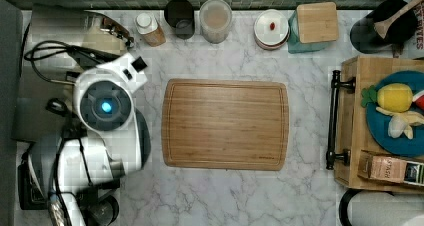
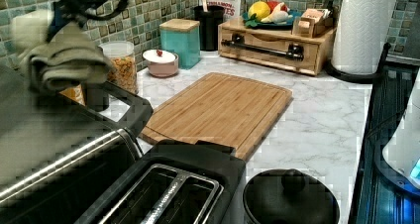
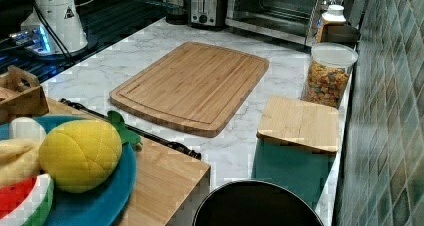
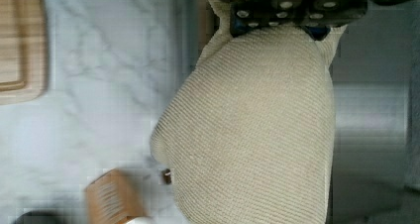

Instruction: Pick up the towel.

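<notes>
Toaster oven (image 2: 54,154) is landmark. My arm (image 1: 107,106) stands over it, to top view's left of cutting board (image 1: 225,124).

Towel (image 4: 252,135) hangs bunched in air above toaster oven, clear of its top as far as I can judge; in left view towel (image 2: 62,60) droops in folds.

My gripper (image 4: 292,13) pinches towel's upper edge. Lift looks nearly done.

To do well: keep squeeze firm, rise straight and slow, avoid swinging loose folds against jar (image 2: 121,65) behind oven.

The bamboo cutting board (image 1: 225,124) lies bare mid-desk (image 1: 225,196), open marble around it; jars (image 1: 215,20) line the tiled wall; the wooden tray (image 1: 360,131) blocks the top view's right; the toaster (image 2: 168,189) and toaster oven (image 2: 54,159) crowd its left.
</notes>
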`<state>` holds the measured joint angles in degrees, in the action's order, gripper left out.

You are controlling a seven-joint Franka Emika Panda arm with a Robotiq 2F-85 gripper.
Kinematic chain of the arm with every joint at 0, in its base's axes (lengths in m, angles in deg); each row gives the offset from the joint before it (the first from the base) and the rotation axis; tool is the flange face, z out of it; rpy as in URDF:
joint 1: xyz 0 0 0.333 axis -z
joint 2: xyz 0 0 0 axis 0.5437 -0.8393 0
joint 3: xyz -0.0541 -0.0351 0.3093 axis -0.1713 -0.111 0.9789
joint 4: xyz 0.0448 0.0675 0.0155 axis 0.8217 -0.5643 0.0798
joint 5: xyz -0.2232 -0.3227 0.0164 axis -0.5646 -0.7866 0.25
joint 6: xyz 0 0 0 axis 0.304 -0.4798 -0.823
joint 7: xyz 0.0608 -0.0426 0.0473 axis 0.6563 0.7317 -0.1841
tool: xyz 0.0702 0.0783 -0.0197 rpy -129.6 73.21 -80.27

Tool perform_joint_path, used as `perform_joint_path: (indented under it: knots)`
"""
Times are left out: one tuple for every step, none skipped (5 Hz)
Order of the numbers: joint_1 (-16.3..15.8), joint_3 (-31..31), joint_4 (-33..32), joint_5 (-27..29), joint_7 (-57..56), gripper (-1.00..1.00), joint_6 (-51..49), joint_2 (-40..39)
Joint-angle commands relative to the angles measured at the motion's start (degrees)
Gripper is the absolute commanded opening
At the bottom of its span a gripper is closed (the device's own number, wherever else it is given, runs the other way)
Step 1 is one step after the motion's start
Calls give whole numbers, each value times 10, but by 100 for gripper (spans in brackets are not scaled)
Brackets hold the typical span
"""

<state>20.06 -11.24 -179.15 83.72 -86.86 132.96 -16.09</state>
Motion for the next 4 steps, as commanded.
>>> perform_joint_path:
  knots:
    - [88, -79, -2, -152, 165, -100, -86, 106]
    - [121, -75, 12, -211, 231, -100, -146, 109]
    - [142, -85, 23, -227, 288, -100, -188, 117]
    - [150, -95, 3, -241, 340, -100, -196, 136]
